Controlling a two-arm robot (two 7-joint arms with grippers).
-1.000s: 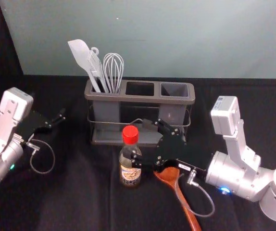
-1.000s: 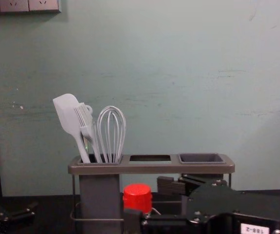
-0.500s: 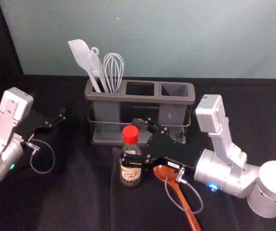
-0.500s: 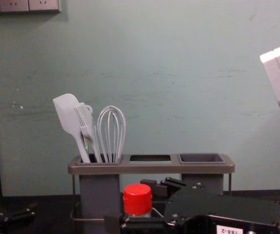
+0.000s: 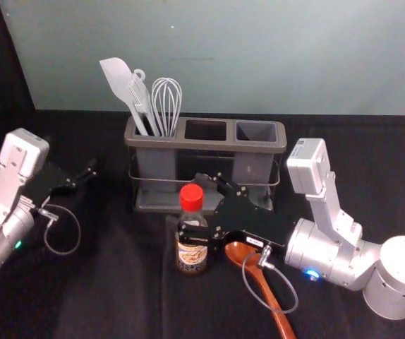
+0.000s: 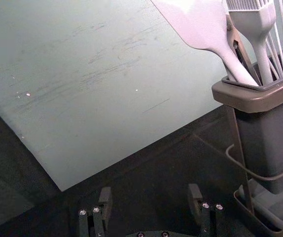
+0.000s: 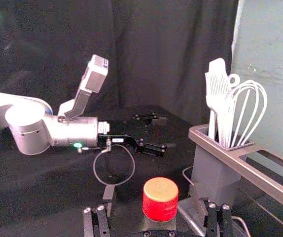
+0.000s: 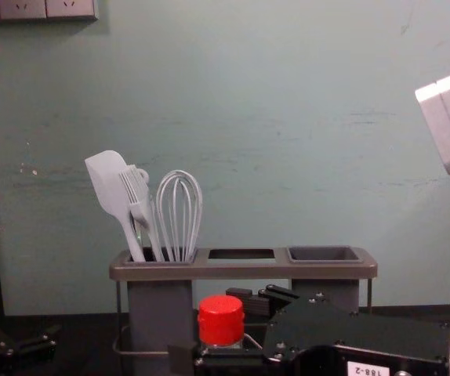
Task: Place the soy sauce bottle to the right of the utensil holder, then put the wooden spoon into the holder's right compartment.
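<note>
Sliding toward the robot's left since the earlier frame, the right gripper [image 5: 197, 205] is now reaching around the bottle [image 5: 191, 258]; the bottle is keeping its place in front of the middle of the holder [image 5: 188, 143]. Its long axis is running straight up and down, the red cap [image 5: 191, 198] pointing upward; the right gripper's fingers are standing apart, one on either side of the bottle, and in the right wrist view gaps are showing between them and the cap, so they are not clenching it.

Just to the right of the bottle, the spoon [image 5: 261, 282] is lying on the table [image 5: 118, 300]; its bowl is pointing toward the holder, its handle slanting back toward the robot and a little to the right; a cable [image 5: 294, 296] from the right arm is looping across the handle.

Off to the left of the holder, the left gripper [image 5: 84, 169] is hovering with its fingers spread wide, grasping nothing; the spatula [image 5: 118, 76], brush [image 5: 141, 99] and whisk [image 5: 166, 106] are standing in the holder's left compartment, the spatula leaning left with its blade up.
</note>
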